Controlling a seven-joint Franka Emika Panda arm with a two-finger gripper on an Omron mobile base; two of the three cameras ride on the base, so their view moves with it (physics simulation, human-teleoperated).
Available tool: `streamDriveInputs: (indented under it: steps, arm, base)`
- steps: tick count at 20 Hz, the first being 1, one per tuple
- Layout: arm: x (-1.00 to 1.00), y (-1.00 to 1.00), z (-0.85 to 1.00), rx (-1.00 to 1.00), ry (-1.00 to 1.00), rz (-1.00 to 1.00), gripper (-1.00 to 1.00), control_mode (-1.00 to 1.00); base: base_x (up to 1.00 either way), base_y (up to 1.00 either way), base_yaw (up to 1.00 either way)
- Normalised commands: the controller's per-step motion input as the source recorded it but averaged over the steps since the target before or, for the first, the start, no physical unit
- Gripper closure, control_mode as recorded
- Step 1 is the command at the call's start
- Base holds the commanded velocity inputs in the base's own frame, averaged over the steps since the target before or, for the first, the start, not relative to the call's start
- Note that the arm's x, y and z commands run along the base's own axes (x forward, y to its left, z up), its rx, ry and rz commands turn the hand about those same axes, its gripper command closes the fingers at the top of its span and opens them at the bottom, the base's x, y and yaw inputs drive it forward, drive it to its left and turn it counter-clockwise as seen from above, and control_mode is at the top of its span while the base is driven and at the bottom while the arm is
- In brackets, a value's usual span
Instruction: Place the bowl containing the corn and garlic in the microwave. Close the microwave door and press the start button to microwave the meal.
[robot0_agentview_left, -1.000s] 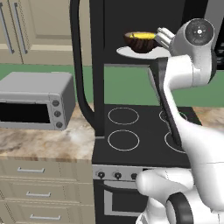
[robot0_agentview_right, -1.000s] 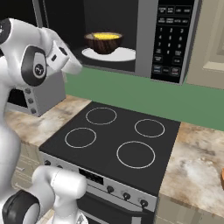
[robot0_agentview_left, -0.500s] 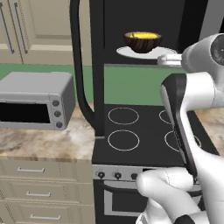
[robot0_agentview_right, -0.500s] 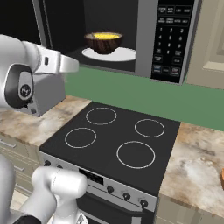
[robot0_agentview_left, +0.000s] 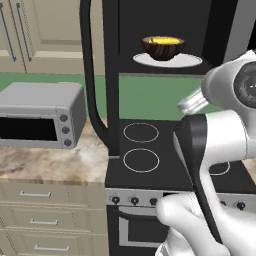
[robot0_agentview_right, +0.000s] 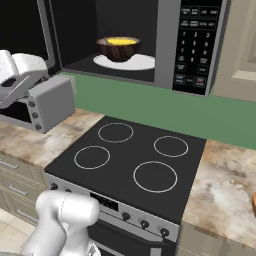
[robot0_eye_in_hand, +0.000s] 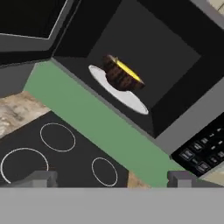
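Observation:
The brown bowl (robot0_agentview_left: 162, 48) (robot0_agentview_right: 118, 49) (robot0_eye_in_hand: 120, 75) sits on the white turntable (robot0_agentview_right: 141, 63) inside the open microwave (robot0_agentview_right: 165, 45). The yellow corn (robot0_agentview_right: 120, 41) (robot0_eye_in_hand: 127, 70) lies across the bowl's top. The garlic is hidden inside the bowl. The microwave door (robot0_agentview_left: 111, 75) (robot0_eye_in_hand: 30, 17) stands swung wide to the left, its curved handle (robot0_agentview_left: 89, 75) facing out. My gripper (robot0_eye_in_hand: 111, 178) is open and holds nothing. It hangs back from the cavity, over the stove and below the bowl. The black keypad (robot0_agentview_right: 197, 45) is to the right of the cavity.
A grey toaster oven (robot0_agentview_left: 40, 115) (robot0_agentview_right: 50, 102) stands on the marble counter left of the black stove (robot0_agentview_left: 141, 150) (robot0_agentview_right: 130, 155). My arm's hand (robot0_agentview_right: 20, 75) hovers over the stove. An orange object (robot0_agentview_right: 254, 205) peeks in at the right counter edge.
The open gripper has drawn back and down from the bowl, out of the microwave. The bowl stays still on the turntable, and the door has not moved.

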Motion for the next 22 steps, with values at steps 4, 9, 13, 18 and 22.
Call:
streamDriveInputs:
  steps: [4, 9, 13, 18, 22]
  arm:
    - [-0.79, 0.57, 0.11, -0.61, 0.10, 0.18, -1.00, -1.00]
    - [-0.67, 0.65, 0.11, -0.57, 0.04, 0.13, -1.00, -1.00]
    - [-0.35, 0.86, 0.07, -0.50, 0.00, 0.06, -1.00, -1.00]
    - [-0.18, 0.91, 0.01, -0.47, -0.01, 0.01, -1.00, -1.00]
    - [-0.10, 0.96, 0.00, -0.41, -0.07, 0.00, -1.00, -1.00]
  base:
    - [0.00, 0.00, 0.00]
    - [0.00, 0.00, 0.00]
    - [0.00, 0.00, 0.00]
    - [0.00, 0.00, 0.00]
    - [0.00, 0.00, 0.00]
